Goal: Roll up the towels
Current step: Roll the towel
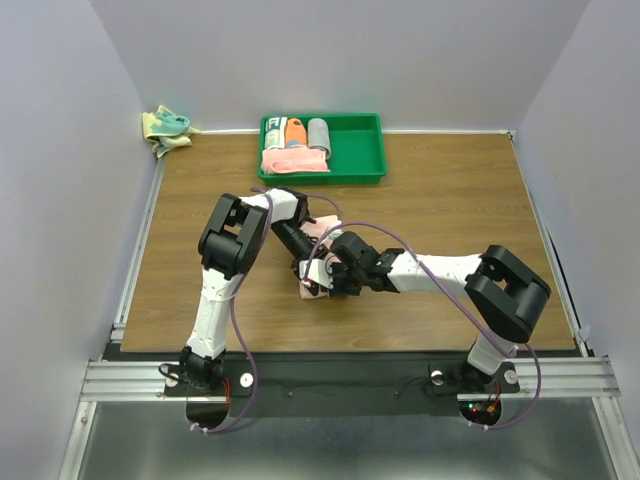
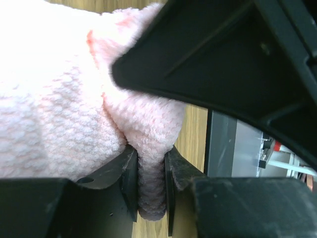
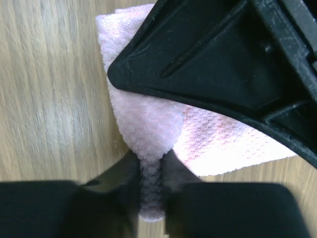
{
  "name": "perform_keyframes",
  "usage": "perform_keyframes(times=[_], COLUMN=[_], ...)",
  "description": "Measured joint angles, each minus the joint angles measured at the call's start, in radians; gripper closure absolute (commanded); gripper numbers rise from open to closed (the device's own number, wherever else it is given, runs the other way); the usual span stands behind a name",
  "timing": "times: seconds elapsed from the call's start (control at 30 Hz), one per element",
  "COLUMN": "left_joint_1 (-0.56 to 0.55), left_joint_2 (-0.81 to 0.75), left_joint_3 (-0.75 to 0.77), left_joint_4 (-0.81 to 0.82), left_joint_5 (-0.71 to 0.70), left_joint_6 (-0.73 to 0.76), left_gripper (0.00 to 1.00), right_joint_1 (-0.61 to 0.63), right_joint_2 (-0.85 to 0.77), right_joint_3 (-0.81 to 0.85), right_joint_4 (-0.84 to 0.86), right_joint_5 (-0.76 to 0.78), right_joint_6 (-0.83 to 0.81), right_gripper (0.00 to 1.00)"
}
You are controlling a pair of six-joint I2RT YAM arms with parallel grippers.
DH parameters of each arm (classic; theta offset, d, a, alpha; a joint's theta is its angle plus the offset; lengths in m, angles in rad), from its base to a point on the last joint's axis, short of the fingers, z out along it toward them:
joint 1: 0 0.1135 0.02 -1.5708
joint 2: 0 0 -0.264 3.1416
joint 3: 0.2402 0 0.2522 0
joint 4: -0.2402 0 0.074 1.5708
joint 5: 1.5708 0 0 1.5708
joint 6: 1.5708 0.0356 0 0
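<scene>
The pink towel (image 1: 322,229) lies on the wooden surface (image 1: 440,200) just left of the frame's centre in the top view, mostly hidden under the two arms, which meet over it. The left tool (image 1: 303,266) reaches down from above it and the right tool (image 1: 325,280) comes in from the right, so the two sit just beside each other. In the left wrist view, the left tool (image 2: 151,191) is clenched on a raised fold of the pink towel (image 2: 59,109), the cloth squeezed narrow between its fingers (image 2: 130,183). In the right wrist view, the right tool (image 3: 150,196) likewise pinches a ridge of the pink towel (image 3: 148,124), and the rest of the cloth spreads flat on the surface (image 3: 49,99). A crumpled teal and yellow towel (image 1: 165,128) rests at the upper left corner of the surface, against the wall. A green tray (image 1: 375,150) stands at the top centre, with rolled cloths (image 1: 295,132) and a flat pink one in its left part.
</scene>
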Motion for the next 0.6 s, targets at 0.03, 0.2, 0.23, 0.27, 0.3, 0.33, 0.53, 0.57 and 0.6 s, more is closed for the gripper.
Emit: perform_keyframes(times=[0.03, 0.2, 0.23, 0.27, 0.3, 0.33, 0.53, 0.57, 0.6], left_joint_1=[0.003, 0.030, 0.035, 0.048, 0.060, 0.073, 0.205, 0.235, 0.262], left_joint_2=[-0.001, -0.040, -0.048, -0.061, -0.071, -0.080, -0.133, -0.142, -0.150], left_joint_3=[-0.001, -0.026, -0.026, -0.026, -0.026, -0.026, -0.026, -0.026, -0.026], left_joint_4=[0.002, 0.013, 0.017, 0.021, 0.024, 0.030, 0.066, 0.076, 0.086], left_joint_5=[-0.002, -0.012, -0.019, -0.028, -0.040, -0.049, -0.114, -0.124, -0.135], left_joint_6=[-0.006, -0.023, -0.022, -0.021, -0.018, -0.015, 0.024, 0.031, 0.037], left_gripper=[0.58, 0.40, 0.39, 0.37, 0.33, 0.28, 0.26, 0.26, 0.26], right_joint_1=[-0.001, -0.008, -0.009, -0.010, -0.013, -0.014, -0.045, -0.056, -0.066], right_joint_2=[0.000, -0.001, -0.001, -0.001, -0.001, -0.001, 0.011, 0.028, 0.045], right_joint_3=[0.000, 0.004, 0.005, 0.006, 0.010, 0.012, 0.062, 0.088, 0.110], right_joint_4=[0.002, -0.015, -0.021, -0.031, -0.042, -0.051, -0.197, -0.238, -0.264], right_joint_5=[-0.007, -0.064, -0.082, -0.093, -0.106, -0.116, -0.217, -0.249, -0.273], right_joint_6=[0.002, 0.013, 0.016, 0.018, 0.019, 0.021, 0.057, 0.072, 0.084], right_gripper=[0.98, 0.99, 0.99, 0.99, 1.00, 0.99, 0.99, 1.00, 0.99])
